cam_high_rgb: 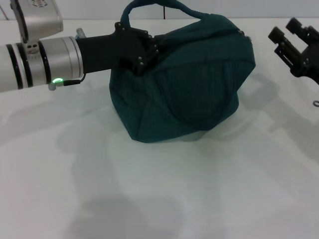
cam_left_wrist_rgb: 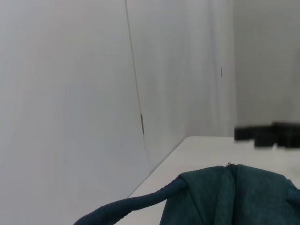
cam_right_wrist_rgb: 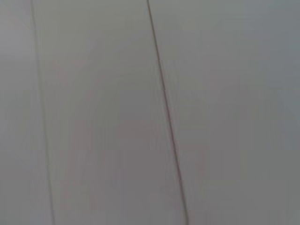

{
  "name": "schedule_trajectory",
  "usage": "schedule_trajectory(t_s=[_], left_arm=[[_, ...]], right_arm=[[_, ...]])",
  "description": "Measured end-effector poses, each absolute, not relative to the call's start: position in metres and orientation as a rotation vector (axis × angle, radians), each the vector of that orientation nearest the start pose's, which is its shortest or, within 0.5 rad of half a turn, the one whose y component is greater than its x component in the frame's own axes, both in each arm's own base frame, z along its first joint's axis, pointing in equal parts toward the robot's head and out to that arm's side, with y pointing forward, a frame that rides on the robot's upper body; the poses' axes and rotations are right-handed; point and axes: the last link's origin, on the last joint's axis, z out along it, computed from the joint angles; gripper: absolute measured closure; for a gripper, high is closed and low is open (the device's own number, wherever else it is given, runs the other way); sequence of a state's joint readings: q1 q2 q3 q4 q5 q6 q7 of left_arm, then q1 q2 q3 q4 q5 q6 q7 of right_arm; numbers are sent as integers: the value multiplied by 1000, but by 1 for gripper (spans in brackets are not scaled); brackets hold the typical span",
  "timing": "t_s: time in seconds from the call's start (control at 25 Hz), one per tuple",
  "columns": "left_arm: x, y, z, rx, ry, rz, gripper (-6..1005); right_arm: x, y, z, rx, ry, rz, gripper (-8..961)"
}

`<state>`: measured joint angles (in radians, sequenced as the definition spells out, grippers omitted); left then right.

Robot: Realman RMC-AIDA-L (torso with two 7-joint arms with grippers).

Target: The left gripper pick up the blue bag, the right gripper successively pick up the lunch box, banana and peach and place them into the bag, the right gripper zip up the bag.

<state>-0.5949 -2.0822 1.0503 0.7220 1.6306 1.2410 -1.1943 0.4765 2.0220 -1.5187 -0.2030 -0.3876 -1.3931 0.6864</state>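
The blue bag [cam_high_rgb: 189, 84] sits slumped in the middle of the white table, its top drawn together and one loop handle [cam_high_rgb: 159, 7] standing up at the back. My left gripper [cam_high_rgb: 147, 54] reaches in from the left and is shut on the bag's upper left edge, near the handle's base. In the left wrist view the bag [cam_left_wrist_rgb: 234, 197] and its handle [cam_left_wrist_rgb: 126, 206] fill the lower part. My right gripper [cam_high_rgb: 286, 32] hovers open to the right of the bag, apart from it, and shows far off as the right gripper [cam_left_wrist_rgb: 269, 135]. Lunch box, banana and peach are out of view.
The white table [cam_high_rgb: 149, 189] stretches in front of the bag. A small ring-like part of my right arm shows at the right edge. A plain white wall [cam_right_wrist_rgb: 150, 112] fills the right wrist view and stands behind the table.
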Motion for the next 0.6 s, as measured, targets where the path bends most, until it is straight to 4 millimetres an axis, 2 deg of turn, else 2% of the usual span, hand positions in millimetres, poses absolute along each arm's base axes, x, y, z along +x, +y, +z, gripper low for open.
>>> schedule_trajectory(t_s=[0.16, 0.28, 0.6], left_arm=[[-195, 384, -15, -2607, -158, -692, 935], [-193, 382, -16, -2613, -142, -704, 937], [-189, 378, -16, -2624, -126, -747, 936]], right_arm=[[288, 342, -6, -1981, 532, 1014, 525], [291, 343, -9, -1984, 536, 976, 436], [270, 355, -25, -2097, 479, 944, 487]])
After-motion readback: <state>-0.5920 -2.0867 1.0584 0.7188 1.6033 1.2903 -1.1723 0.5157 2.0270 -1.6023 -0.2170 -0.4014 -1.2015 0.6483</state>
